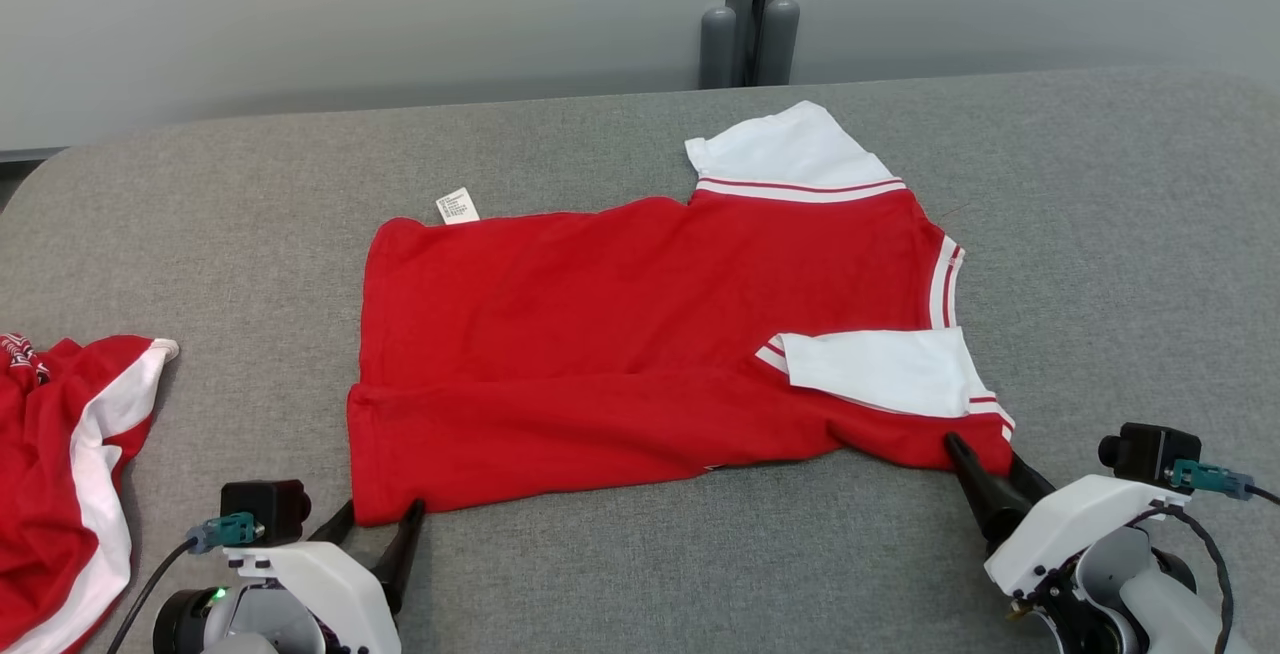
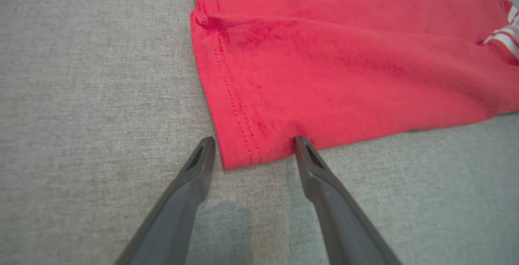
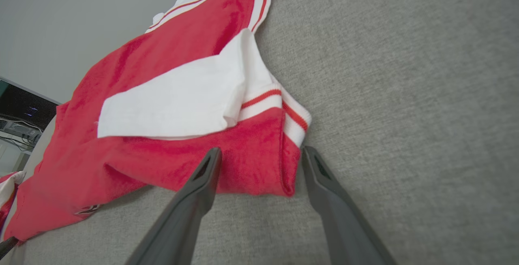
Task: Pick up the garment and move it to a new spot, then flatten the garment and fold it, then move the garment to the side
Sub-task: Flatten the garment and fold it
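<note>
The garment (image 1: 620,334) is a red shirt with white sleeves, lying spread on the grey surface, its near long edge folded over the body and one white sleeve (image 1: 880,369) tucked on top. My left gripper (image 1: 380,519) stands open at the garment's (image 2: 324,62) near left hem corner, fingertips (image 2: 302,145) straddling the corner in the left wrist view. My right gripper (image 1: 985,459) is open at the near right corner by the striped cuff, its two fingers (image 3: 211,163) on either side of the garment's (image 3: 251,159) red fold in the right wrist view. Neither holds cloth.
A second red and white garment (image 1: 65,464) lies bunched at the near left edge of the grey padded surface (image 1: 1100,234). A care label (image 1: 458,205) sticks out at the shirt's far edge. A grey wall with a post (image 1: 748,24) stands behind.
</note>
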Tool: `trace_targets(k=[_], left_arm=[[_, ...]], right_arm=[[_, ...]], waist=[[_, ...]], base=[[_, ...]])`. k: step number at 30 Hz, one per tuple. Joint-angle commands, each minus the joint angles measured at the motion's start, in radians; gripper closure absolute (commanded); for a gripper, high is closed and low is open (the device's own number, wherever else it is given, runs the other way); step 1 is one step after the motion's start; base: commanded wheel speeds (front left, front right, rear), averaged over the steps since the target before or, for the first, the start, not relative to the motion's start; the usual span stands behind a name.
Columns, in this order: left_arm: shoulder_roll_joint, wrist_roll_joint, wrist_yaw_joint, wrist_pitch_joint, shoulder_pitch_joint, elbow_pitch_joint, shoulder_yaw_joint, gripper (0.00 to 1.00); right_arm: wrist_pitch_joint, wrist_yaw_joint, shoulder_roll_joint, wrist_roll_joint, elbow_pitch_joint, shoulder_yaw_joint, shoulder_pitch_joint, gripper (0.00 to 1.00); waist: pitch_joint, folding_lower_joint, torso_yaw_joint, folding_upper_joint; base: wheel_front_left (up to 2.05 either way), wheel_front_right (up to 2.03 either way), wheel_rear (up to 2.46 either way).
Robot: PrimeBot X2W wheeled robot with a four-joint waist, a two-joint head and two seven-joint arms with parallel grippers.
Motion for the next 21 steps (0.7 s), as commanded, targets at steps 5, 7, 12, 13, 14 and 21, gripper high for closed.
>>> trace_targets(k=[5,7,12,13,14,21], left_arm=[[-0.013,0.003,-0.022,-0.004,-0.031,0.034,-0.002,0.59],[-0.021,0.0,-0.033,0.001,-0.035,0.045,-0.006,1.0],[-0.022,-0.001,-0.051,-0.009,-0.039,0.063,-0.008,1.0],[-0.019,-0.001,-0.052,-0.012,-0.036,0.064,-0.008,1.0],[-0.015,-0.002,-0.052,-0.013,-0.03,0.065,-0.008,1.0],[0.044,-0.013,-0.039,0.009,0.038,0.012,-0.013,1.0]], right_arm=[[-0.018,0.0,-0.005,0.016,-0.002,0.021,-0.012,0.52],[-0.026,0.0,-0.008,0.021,-0.003,0.028,-0.016,0.87],[-0.057,0.0,-0.019,0.033,0.0,0.043,-0.021,1.0],[-0.063,0.0,-0.024,0.039,-0.001,0.045,-0.018,1.0],[-0.064,0.0,-0.029,0.044,-0.002,0.047,-0.013,1.0],[-0.008,0.0,-0.075,0.125,-0.074,0.072,0.051,1.0]], waist=[[0.004,0.0,-0.001,-0.0001],[0.001,0.0,-0.001,-0.0001],[-0.018,0.0,0.002,-0.0001],[-0.025,0.0,0.003,-0.0001],[-0.032,0.0,0.004,-0.0001],[-0.087,0.0,0.003,-0.0001]], base=[[0.0,0.0,0.0],[0.0,0.0,0.0],[0.0,0.0,0.0],[0.0,0.0,0.0],[0.0,0.0,0.0],[0.0,0.0,0.0]])
